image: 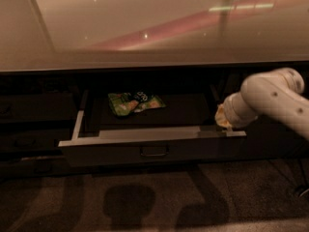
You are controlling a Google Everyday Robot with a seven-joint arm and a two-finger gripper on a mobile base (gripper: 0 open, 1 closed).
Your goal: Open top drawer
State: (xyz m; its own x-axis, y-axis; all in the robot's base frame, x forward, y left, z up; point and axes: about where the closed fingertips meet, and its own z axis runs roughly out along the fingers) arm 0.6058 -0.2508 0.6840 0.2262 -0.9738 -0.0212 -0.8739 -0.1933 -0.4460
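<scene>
Much of the claw (225,118) is hard to make out: it shows only as a pale, yellowish tip at the end of the white arm (273,94), low against the right end of the top drawer (116,152), at or just above the front's upper edge. I cannot tell whether it is spread or pressed together, nor whether it truly touches the drawer. The arm comes in from the right and is cut off by the picture's edge, so its base is hidden. The top drawer sits under the tabletop (120,28), pulled out toward the camera, its flat dark front facing forward with a small loop handle (154,152) at the middle. Its light top rim runs from the left corner to the claw. Inside lies a crumpled green bag (135,103), left of centre toward the back; its print is unreadable. The back of the drawer and the cavity around it are lost in darkness. To the left, other dark fronts (34,108) are barely visible. The glossy tabletop carries a pinkish streak and light spots. On the floor (251,202) below, soft shadows (128,204) lie before the drawer.
</scene>
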